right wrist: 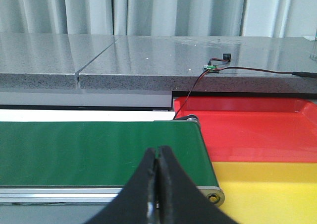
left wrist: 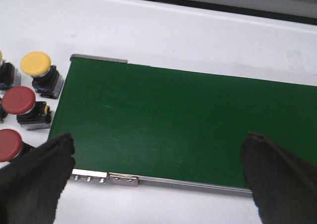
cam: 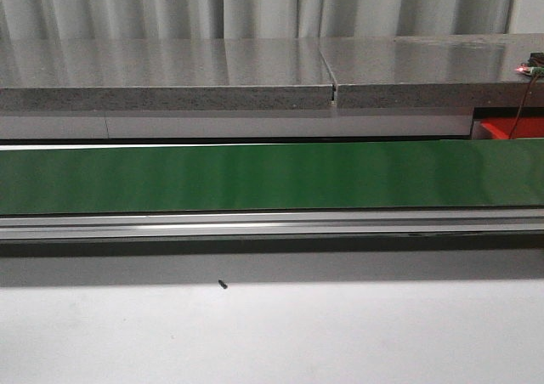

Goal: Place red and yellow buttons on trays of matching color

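Note:
In the left wrist view a yellow button (left wrist: pixel 36 64) and two red buttons (left wrist: pixel 19 100) (left wrist: pixel 10 144) stand on the white table beside the end of the green conveyor belt (left wrist: pixel 183 120). My left gripper (left wrist: pixel 158 159) hangs open above the belt's end, nothing between its black fingers (left wrist: pixel 39 169). In the right wrist view the red tray (right wrist: pixel 257 130) and the yellow tray (right wrist: pixel 272 189) lie side by side past the belt's other end. My right gripper (right wrist: pixel 157 154) is shut and empty over the belt's near rail. Neither gripper shows in the front view.
The green belt (cam: pixel 272 176) crosses the front view with an aluminium rail (cam: pixel 272 224) along its near side. A grey stone ledge (cam: pixel 255 74) runs behind it, carrying a small circuit board with a wire (right wrist: pixel 213 67). White table (cam: pixel 272 333) lies in front.

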`<state>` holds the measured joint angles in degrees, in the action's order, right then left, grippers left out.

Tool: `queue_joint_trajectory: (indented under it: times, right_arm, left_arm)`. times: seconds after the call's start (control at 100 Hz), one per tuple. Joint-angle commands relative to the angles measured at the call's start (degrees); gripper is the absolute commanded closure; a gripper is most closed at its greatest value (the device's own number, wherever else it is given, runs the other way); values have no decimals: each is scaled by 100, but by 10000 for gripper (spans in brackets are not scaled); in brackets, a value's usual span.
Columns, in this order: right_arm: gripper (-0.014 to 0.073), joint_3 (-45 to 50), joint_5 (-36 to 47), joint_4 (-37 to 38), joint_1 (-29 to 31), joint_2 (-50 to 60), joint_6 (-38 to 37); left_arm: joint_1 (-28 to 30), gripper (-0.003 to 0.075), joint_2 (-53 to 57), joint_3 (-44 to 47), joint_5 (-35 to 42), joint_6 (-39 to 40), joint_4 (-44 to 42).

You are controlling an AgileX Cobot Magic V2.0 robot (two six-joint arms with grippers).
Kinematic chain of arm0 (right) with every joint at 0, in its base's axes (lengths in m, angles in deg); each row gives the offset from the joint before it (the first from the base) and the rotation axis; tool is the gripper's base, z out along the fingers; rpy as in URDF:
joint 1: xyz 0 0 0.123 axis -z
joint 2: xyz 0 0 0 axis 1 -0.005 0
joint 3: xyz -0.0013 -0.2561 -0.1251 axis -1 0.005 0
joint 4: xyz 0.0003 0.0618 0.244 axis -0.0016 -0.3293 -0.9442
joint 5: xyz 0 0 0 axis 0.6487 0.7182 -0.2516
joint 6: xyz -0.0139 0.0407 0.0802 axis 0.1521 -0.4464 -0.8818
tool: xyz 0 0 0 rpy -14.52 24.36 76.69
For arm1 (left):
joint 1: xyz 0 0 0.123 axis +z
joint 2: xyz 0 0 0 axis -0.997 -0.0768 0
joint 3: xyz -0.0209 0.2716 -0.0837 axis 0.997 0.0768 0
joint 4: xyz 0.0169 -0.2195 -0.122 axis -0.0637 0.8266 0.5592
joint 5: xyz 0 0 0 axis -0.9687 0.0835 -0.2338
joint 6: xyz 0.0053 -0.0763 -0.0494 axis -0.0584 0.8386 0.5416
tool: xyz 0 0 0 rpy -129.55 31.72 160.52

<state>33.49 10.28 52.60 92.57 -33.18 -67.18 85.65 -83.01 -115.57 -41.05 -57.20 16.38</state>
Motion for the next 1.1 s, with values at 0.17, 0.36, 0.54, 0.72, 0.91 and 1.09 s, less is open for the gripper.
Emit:
queue_joint_trajectory:
  times: [0.17, 0.36, 0.54, 0.72, 0.91, 1.09]
  right_arm:
    - [659, -90, 482, 61, -7, 103, -8]
    - [659, -90, 482, 61, -7, 103, -8]
    - [659, -90, 482, 61, -7, 103, -8]
    - [659, -90, 476, 61, -7, 103, -8]
    - [659, -90, 476, 61, -7, 103, -8]
    - [659, -90, 476, 61, -7, 103, -8]
  left_arm:
    - [974, 79, -388, -526, -233, 86, 98]
    - [1868, 79, -446, -526, -1032, 86, 112]
    - [2558, 79, -505, -526, -1405, 86, 112]
    - [2758, 79, -815, -526, -1741, 28, 33]
    - [2758, 79, -1243, -526, -1728, 28, 33]
    - [2758, 79, -1831, -526, -1499, 28, 43]
